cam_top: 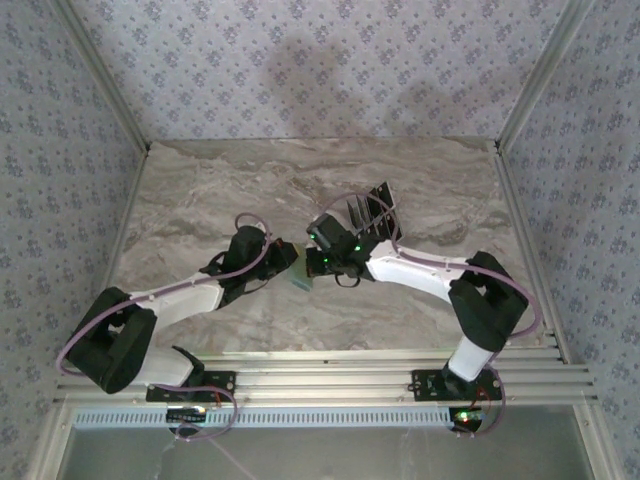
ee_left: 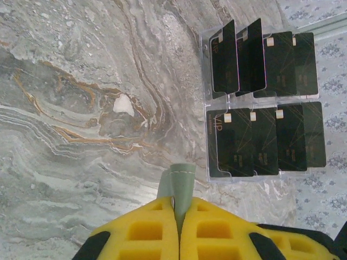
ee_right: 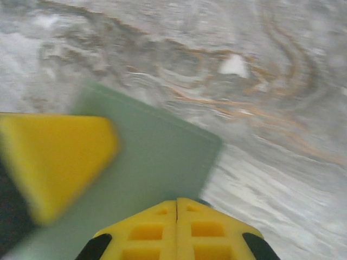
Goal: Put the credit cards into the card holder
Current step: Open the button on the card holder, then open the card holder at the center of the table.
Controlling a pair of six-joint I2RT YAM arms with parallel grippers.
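Note:
The card holder (ee_left: 182, 184) is a pale sage-green wallet, and my left gripper (ee_left: 178, 201) is shut on its edge. In the top view it hangs low over the middle of the table (cam_top: 299, 281), between the left gripper (cam_top: 287, 270) and the right gripper (cam_top: 316, 266). In the right wrist view its flat green face (ee_right: 157, 154) lies right under my right gripper (ee_right: 177, 202). That gripper's yellow fingers are pressed together with nothing visible between them. Several black credit cards (ee_left: 268, 135) stand in a clear rack (ee_left: 204, 70), beyond the wallet to the right.
The rack of cards (cam_top: 367, 214) stands just behind the right wrist. The marble tabletop (cam_top: 200, 190) has walls on three sides and a metal rail (cam_top: 330, 375) along the near edge. One blurred yellow finger (ee_right: 54, 157) of the left gripper sits at the left of the wallet.

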